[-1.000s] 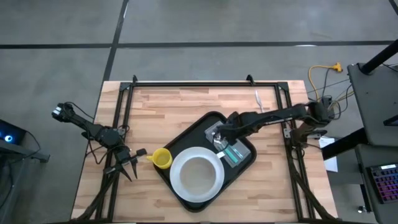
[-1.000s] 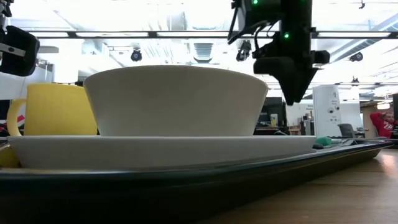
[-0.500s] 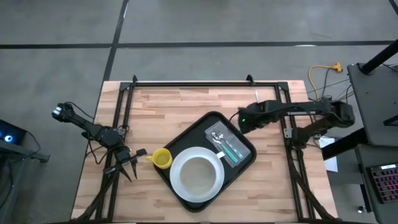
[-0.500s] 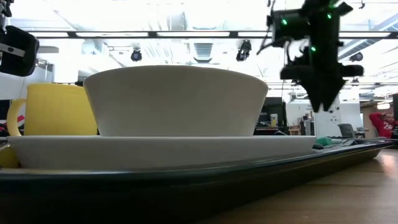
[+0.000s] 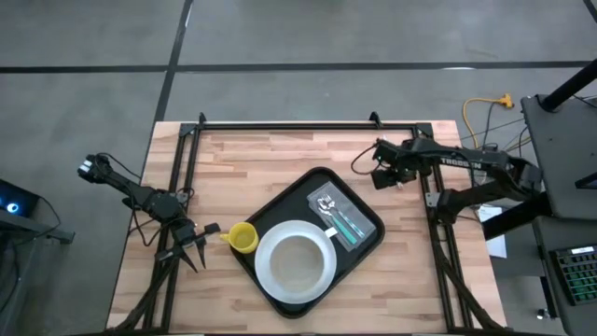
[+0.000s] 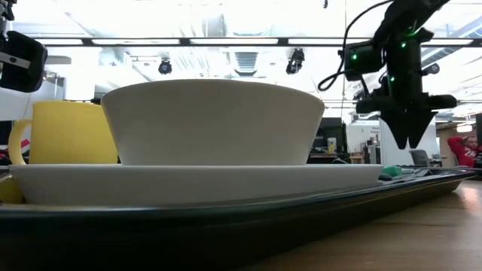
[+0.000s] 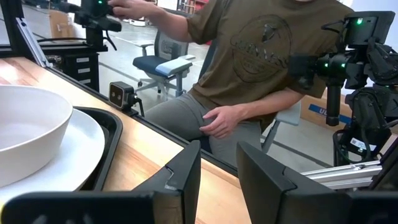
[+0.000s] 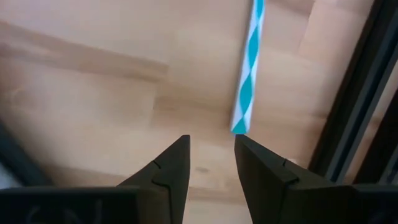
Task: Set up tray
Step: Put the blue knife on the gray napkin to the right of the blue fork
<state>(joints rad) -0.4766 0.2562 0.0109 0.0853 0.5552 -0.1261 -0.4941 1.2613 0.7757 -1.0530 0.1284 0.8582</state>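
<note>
The black tray (image 5: 298,201) lies slantwise on the middle of the wooden table, and in the low view its rim (image 6: 301,214) fills the foreground. On it are a white plate (image 5: 266,278) with a white bowl (image 5: 297,261) and cutlery with teal handles (image 5: 338,217). A yellow cup (image 5: 242,238) stands at the tray's left corner. My right gripper (image 5: 381,175) is open and points down, off the tray toward the far right. It hovers over a knife with a teal-and-white patterned handle (image 8: 249,74) lying on the wood. My left gripper (image 5: 196,247) is open and waits at the left edge.
Black metal rails (image 5: 308,123) frame the table's far, left and right sides; one runs beside the knife (image 8: 348,124). A person (image 7: 261,56) sits just beyond the table's edge in the left wrist view. Bare wood shows along the far side (image 5: 270,154).
My right gripper has left its place over the cutlery on the tray and swung toward the table's far right, ending over the knife. The cutlery, plate, bowl and cup stay where they were.
</note>
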